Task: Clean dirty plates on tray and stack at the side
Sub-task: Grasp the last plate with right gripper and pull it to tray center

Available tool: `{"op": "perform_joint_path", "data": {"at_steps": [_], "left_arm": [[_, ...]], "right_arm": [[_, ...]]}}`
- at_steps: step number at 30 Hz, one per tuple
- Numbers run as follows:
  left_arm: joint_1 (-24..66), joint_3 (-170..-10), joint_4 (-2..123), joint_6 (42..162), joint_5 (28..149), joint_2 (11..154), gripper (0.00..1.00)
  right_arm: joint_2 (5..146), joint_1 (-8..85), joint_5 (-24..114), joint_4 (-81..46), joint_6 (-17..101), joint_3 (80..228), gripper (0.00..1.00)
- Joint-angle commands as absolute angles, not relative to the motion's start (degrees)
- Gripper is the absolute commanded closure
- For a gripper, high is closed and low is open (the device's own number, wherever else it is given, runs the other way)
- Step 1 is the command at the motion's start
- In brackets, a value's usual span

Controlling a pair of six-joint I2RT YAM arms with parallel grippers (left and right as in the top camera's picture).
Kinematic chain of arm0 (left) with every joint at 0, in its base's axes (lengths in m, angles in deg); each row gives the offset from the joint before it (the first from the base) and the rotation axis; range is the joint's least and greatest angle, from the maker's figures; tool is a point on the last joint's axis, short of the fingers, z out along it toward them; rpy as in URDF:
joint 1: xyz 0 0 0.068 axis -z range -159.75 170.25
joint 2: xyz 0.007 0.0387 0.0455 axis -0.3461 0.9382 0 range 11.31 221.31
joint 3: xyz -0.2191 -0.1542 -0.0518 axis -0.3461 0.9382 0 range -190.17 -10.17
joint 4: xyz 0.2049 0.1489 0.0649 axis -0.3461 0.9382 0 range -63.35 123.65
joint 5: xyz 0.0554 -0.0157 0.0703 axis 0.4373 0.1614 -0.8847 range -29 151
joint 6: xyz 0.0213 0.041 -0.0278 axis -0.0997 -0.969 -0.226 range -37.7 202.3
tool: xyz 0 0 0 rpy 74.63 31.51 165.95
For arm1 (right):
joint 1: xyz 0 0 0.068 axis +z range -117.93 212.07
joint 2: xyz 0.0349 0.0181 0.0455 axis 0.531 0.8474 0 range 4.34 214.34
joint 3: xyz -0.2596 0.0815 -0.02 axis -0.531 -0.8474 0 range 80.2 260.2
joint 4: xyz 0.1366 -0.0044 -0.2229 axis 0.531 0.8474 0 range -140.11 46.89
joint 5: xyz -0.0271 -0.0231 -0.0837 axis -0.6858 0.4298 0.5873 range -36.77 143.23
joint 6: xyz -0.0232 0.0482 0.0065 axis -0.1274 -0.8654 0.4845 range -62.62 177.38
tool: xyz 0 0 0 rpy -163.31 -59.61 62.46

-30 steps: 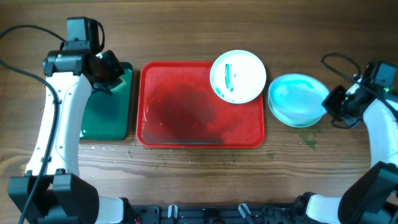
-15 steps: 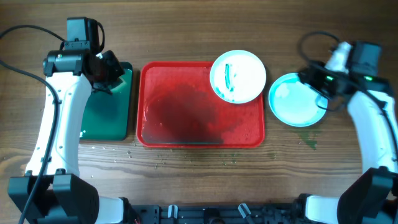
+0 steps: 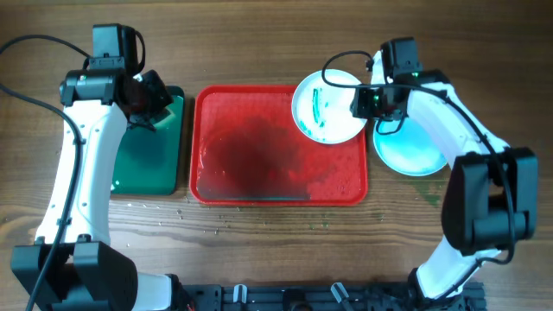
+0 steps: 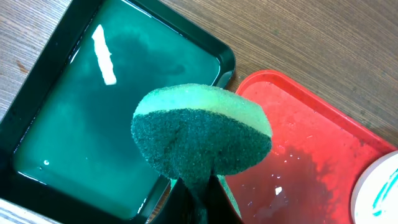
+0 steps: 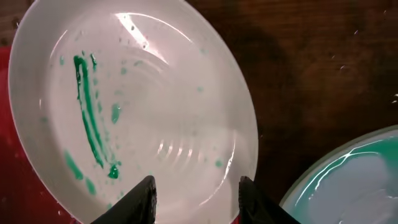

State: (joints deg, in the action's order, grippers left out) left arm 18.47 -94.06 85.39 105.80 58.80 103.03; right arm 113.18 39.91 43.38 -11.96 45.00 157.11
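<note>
A white plate (image 3: 328, 105) with teal-green streaks rests on the far right corner of the red tray (image 3: 259, 147), overhanging its rim. It fills the right wrist view (image 5: 124, 106). My right gripper (image 3: 363, 102) is open above this plate's right edge (image 5: 194, 193). A second plate (image 3: 415, 142), wet and teal-tinted, lies on the table right of the tray; its edge shows in the right wrist view (image 5: 354, 174). My left gripper (image 3: 147, 97) is shut on a green sponge (image 4: 202, 130), held above the gap between the dark green tray and the red tray (image 4: 311, 162).
A dark green tray (image 3: 147, 147) holding teal liquid (image 4: 106, 112) stands left of the red tray. The red tray's floor is wet and darkly smeared. Water drops and a green smear (image 3: 430, 197) mark the wooden table near its front and right.
My right arm swung left from beyond the teal plate to over the streaked plate's right edge. The left arm and sponge have not moved.
</note>
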Motion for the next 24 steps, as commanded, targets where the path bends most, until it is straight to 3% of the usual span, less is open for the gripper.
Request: {"op": "perform_joint_path", "data": {"at_steps": [1, 7, 15, 17, 18, 19, 24], "left_arm": [[18.1, -94.3, 85.2, 106.8, 59.0, 103.2, 0.96], [18.1, -94.3, 85.3, 106.8, 59.0, 103.2, 0.96], [18.1, -94.3, 85.2, 106.8, 59.0, 103.2, 0.96], [18.1, -94.3, 85.3, 106.8, 59.0, 103.2, 0.96], [18.1, -94.3, 85.3, 106.8, 59.0, 103.2, 0.96], [18.1, -94.3, 85.3, 106.8, 59.0, 103.2, 0.96], [18.1, -94.3, 85.2, 106.8, 59.0, 103.2, 0.96]], "right_arm": [[113.3, 40.0, 46.1, -9.7, 47.2, 161.7, 0.56], [114.3, 40.0, 54.5, -11.2, 50.7, 163.9, 0.59], [122.6, 40.0, 50.5, -14.0, 58.9, 163.9, 0.61], [123.0, 40.0, 50.6, -13.8, 58.5, 163.9, 0.71], [123.0, 40.0, 50.6, -13.6, 58.1, 163.9, 0.86], [122.3, 40.0, 50.7, -13.0, 57.2, 163.9, 0.95], [118.1, 40.0, 52.5, -9.9, 55.8, 163.9, 0.96]]}}
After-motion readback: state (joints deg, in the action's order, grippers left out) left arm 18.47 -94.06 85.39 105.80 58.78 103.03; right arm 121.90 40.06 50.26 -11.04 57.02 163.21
